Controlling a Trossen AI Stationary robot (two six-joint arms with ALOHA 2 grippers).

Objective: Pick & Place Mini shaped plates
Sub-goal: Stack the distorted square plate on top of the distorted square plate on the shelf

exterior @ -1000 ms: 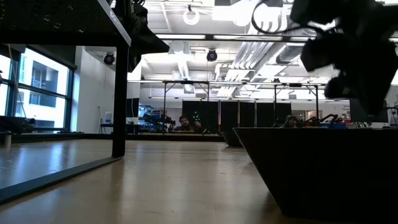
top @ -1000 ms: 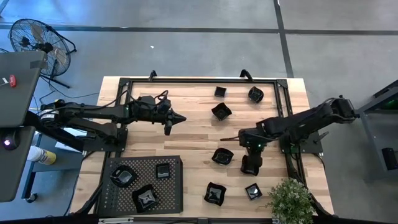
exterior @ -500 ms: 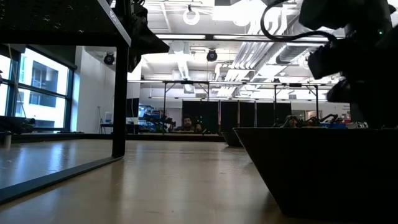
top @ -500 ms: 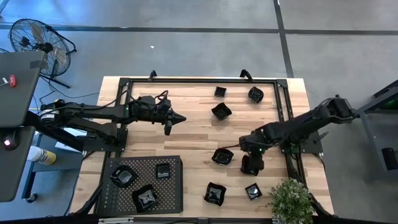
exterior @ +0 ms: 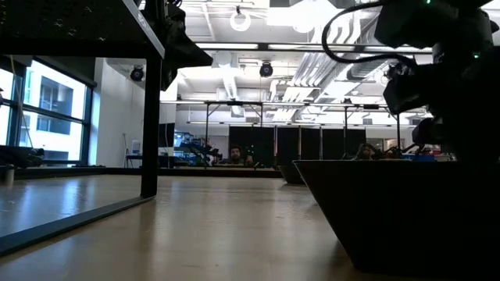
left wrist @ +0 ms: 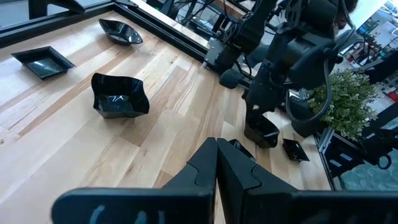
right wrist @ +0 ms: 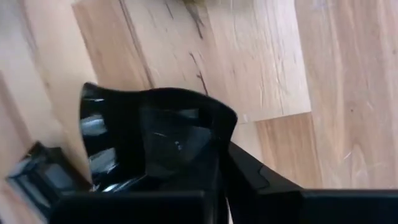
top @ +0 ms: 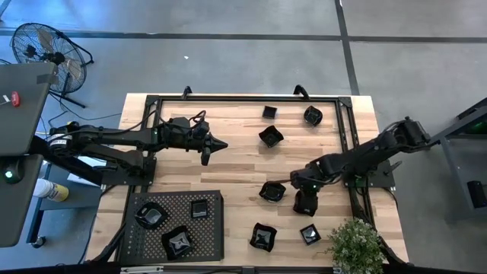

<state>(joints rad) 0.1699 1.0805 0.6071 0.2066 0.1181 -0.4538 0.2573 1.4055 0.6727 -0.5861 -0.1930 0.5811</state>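
Observation:
Several small glossy black plates lie on the wooden table, among them an angular one (top: pixel 272 191) and a wavy one (top: pixel 271 136). Three more sit in the perforated tray (top: pixel 175 204) at the near left. My right gripper (top: pixel 303 202) points straight down just right of a wavy plate and is shut on another wavy plate (right wrist: pixel 155 143). That plate is hidden under the gripper in the high view. My left gripper (top: pixel 217 144) hovers shut over the table's left middle and touches nothing. My right gripper pinches the wavy plate by one side wall (right wrist: pixel 217 134), coming from above with its fingers pointing down. One finger (right wrist: pixel 255 177) shows outside the wall; the other blends into the black plate. In the left wrist view the plate (left wrist: pixel 261 134) sits under the gripper on the wood.
A black frame rail (top: pixel 346 144) runs along the table's right side, and a potted plant (top: pixel 354 243) stands at the near right corner. Two plates (top: pixel 263 237) (top: pixel 310 234) lie near the front edge. One big dark plate (exterior: pixel 406 211) fills the low view's right.
My right arm has sunk. In the low view its wrist comes down from the top of the picture toward the table. In the high view the gripper stays almost in place. The plates on the table stay put.

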